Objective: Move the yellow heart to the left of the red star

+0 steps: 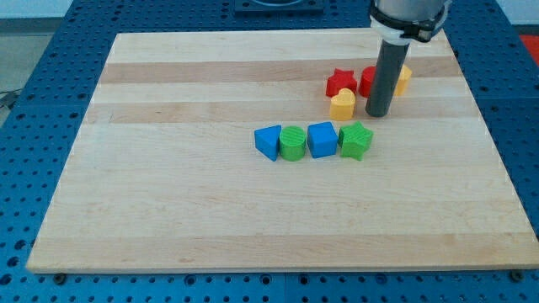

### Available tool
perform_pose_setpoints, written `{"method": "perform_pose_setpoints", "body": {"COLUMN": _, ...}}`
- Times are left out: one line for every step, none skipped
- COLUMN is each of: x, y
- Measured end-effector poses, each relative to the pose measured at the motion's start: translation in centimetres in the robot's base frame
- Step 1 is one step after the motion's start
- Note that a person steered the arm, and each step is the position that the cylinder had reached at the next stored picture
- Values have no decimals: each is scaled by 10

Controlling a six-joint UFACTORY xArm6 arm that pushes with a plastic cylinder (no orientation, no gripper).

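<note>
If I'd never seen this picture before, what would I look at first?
Probably the big dark rod coming down from the view's top right, with my tip resting on the wooden board just right of the yellow heart. The red star sits right above that heart. Next you'd spot the neat row mid-board: blue block, green block, blue cube, green block.

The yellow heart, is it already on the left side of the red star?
No, the yellow heart lies just below the red star, with my tip at its right.

Wooden board (pixel 168 194) carries eight blocks (four touching in a row).
</note>
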State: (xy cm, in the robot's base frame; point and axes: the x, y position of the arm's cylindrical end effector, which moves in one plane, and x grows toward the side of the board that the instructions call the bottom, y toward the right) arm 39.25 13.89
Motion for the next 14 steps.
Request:
{"method": "perform_pose_setpoints", "body": {"x": 0, "y": -14}}
{"method": "perform_pose_setpoints", "body": {"x": 0, "y": -28}}
{"method": "perform_pose_setpoints", "body": {"x": 0, "y": -41}}
{"method": "perform_pose_setpoints", "body": {"x": 0, "y": -50}}
{"method": "perform_pose_setpoints", "body": {"x": 0, "y": -50}}
{"method": "perform_pose_setpoints", "body": {"x": -2, "y": -58}}
{"method": "perform_pose_setpoints", "body": {"x": -23, "y": -58}}
{"method": "perform_pose_setpoints", "body": {"x": -6, "y": -58}}
{"method": "perform_pose_setpoints", "body": {"x": 24, "y": -58}}
{"method": "perform_pose_setpoints", "body": {"x": 29, "y": -76}}
{"method": "perform_pose_setpoints", "body": {"x": 8, "y": -105}}
{"method": "perform_pose_setpoints", "body": {"x": -22, "y": -117}}
{"method": "perform_pose_setpoints", "body": {"x": -18, "y": -117}}
{"method": "perform_pose_setpoints", "body": {"x": -29, "y": -114}}
